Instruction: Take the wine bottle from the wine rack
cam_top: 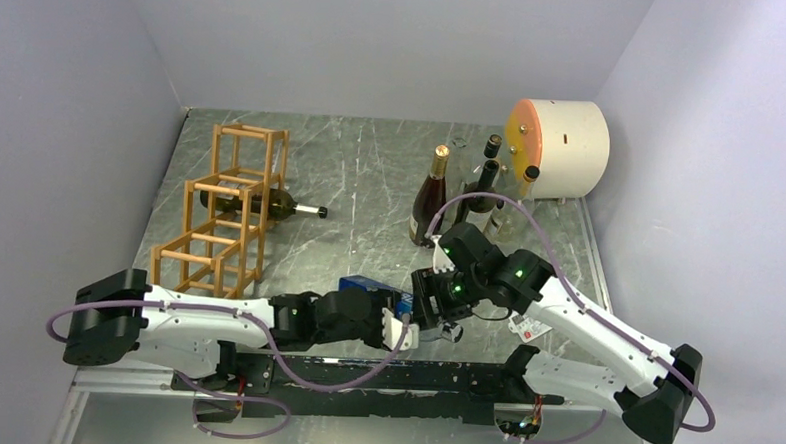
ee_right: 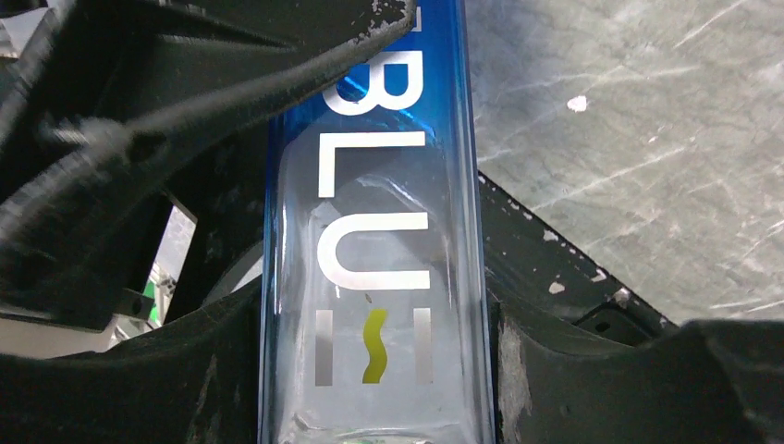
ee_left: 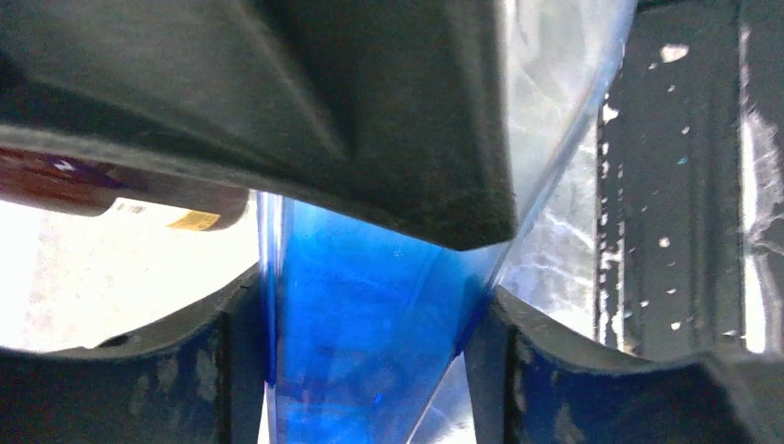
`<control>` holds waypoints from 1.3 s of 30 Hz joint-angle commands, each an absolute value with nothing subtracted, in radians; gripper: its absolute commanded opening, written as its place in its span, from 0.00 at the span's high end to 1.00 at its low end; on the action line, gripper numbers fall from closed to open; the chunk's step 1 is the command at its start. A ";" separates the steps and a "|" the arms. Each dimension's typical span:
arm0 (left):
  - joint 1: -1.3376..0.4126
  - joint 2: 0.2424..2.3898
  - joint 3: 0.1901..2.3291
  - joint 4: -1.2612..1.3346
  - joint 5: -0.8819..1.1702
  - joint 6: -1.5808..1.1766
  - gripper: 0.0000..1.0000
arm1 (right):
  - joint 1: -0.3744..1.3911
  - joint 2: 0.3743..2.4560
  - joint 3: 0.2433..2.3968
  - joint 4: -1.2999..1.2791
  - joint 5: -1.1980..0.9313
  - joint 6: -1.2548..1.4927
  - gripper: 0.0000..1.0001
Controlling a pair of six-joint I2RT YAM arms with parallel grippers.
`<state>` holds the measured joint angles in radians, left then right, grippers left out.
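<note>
Wine rack is standing far left on the tabletop, with the wine bottle lying in its middle cell, neck sticking out right. Left tool and right tool are both clamping a blue bottle at centre, well apart from the rack.

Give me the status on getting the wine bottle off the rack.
Not done: several standing bottles sit at the right, away from the wine rack. In hand: the left gripper and right gripper both clamp a blue bottle near the arms' bases. Left: a dark wine bottle lies in the rack, untouched.
</note>
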<state>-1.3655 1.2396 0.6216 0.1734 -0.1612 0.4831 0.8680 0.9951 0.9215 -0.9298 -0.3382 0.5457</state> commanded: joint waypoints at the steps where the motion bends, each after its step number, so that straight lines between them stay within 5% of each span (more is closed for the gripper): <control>1: -1.342 1.220 0.615 0.309 -0.270 0.261 0.77 | 0.873 0.940 0.994 -0.787 -0.324 0.535 0.73; 2: -1.342 1.216 0.609 0.309 -0.288 0.224 0.91 | 0.873 0.933 0.996 -0.778 -0.308 0.539 0.66; 6: -1.342 1.190 0.572 0.317 -0.368 0.040 0.93 | 0.873 0.925 0.996 -0.728 -0.247 0.563 0.28; 12: -1.341 1.077 0.487 0.343 -0.439 -0.167 0.93 | 0.871 0.909 0.983 -0.642 -0.191 0.607 0.03; 39: -1.342 1.019 0.550 0.286 -0.451 -0.249 0.93 | 0.872 0.889 0.809 -0.430 -0.017 0.704 0.04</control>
<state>-1.3422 1.0519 0.4965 0.1856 -0.4961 -0.2481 0.8661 0.8970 0.8204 -0.4919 -0.0792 0.6811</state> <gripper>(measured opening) 0.679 0.960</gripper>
